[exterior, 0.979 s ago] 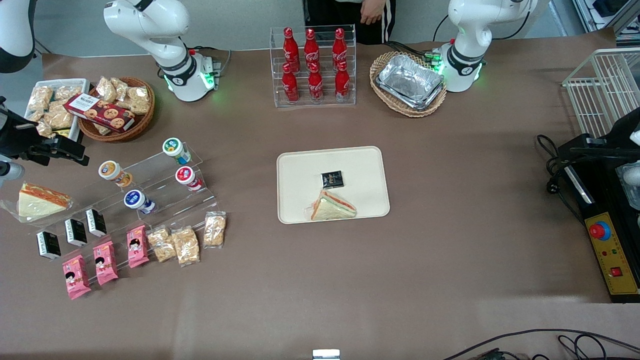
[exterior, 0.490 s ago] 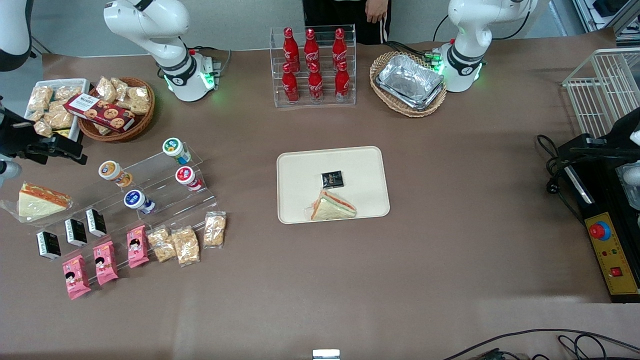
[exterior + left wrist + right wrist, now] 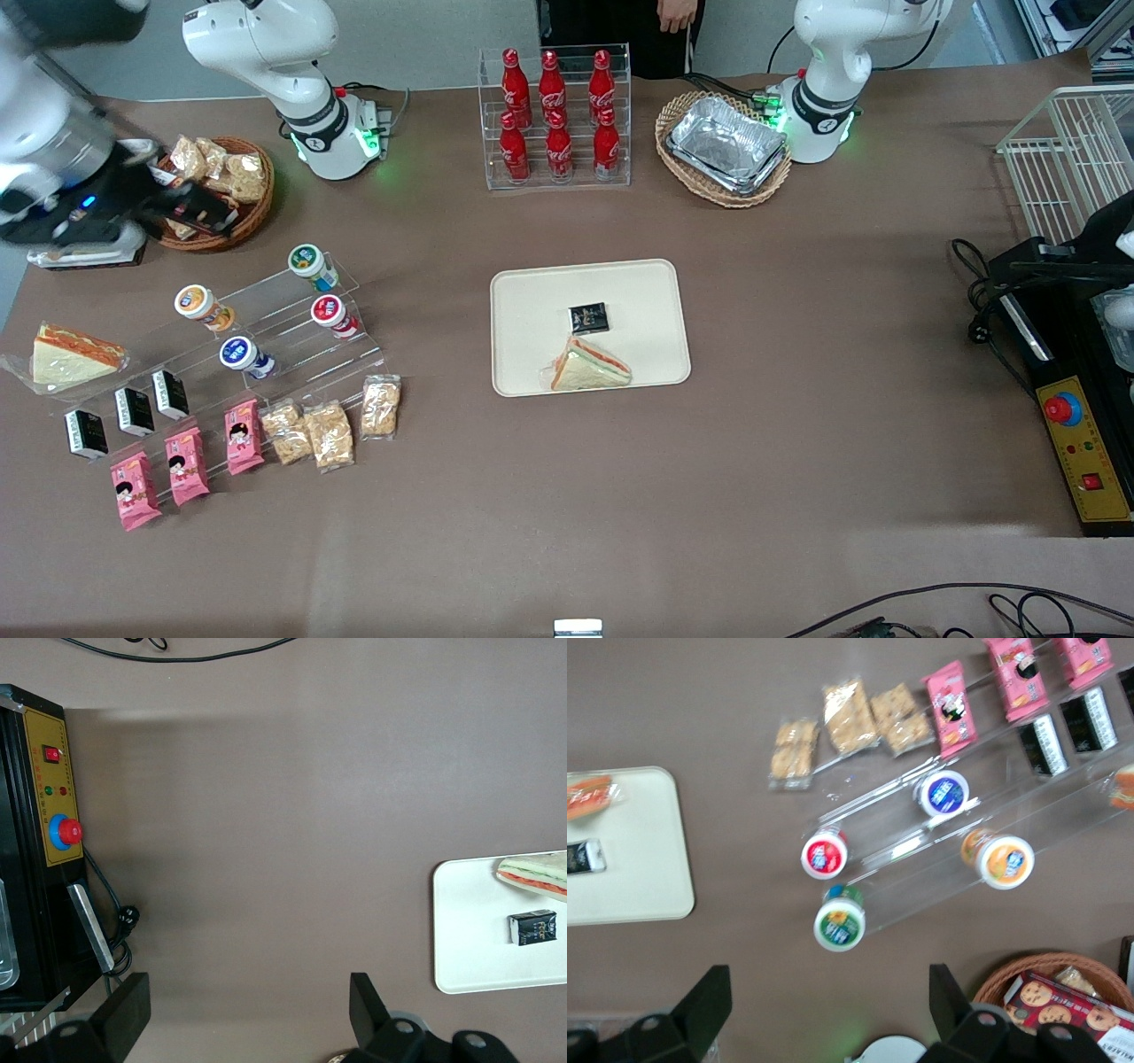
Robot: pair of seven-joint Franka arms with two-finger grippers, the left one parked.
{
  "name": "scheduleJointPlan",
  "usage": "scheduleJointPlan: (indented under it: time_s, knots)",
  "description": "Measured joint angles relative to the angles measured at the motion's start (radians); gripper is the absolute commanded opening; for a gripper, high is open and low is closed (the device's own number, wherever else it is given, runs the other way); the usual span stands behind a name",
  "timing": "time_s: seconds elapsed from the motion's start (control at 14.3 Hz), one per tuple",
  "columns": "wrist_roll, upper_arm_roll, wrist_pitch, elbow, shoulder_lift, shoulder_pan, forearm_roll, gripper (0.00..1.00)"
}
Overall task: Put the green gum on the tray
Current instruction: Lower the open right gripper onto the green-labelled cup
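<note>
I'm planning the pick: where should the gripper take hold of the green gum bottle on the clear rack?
Probably the green gum's round sides just under its lid, descending from above: it stands apart on the rack's top step. The gripper, open, hovers above the cookie basket.

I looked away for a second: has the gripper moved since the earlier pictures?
Yes. The open gripper has swung farther from the front camera, from beside the white snack tray to over the cookie basket. The green gum sits untouched on its rack.
</note>
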Motion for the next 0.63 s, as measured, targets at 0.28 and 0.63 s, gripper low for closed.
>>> scheduleJointPlan:
  time_s: [0.28,0.63]
  knots:
    - [0.014,0.007,-0.001,-0.196,-0.213,0.035,0.0,1.0]
    - [0.039,0.043,0.0,-0.29,-0.32,0.036,0.0,1.0]
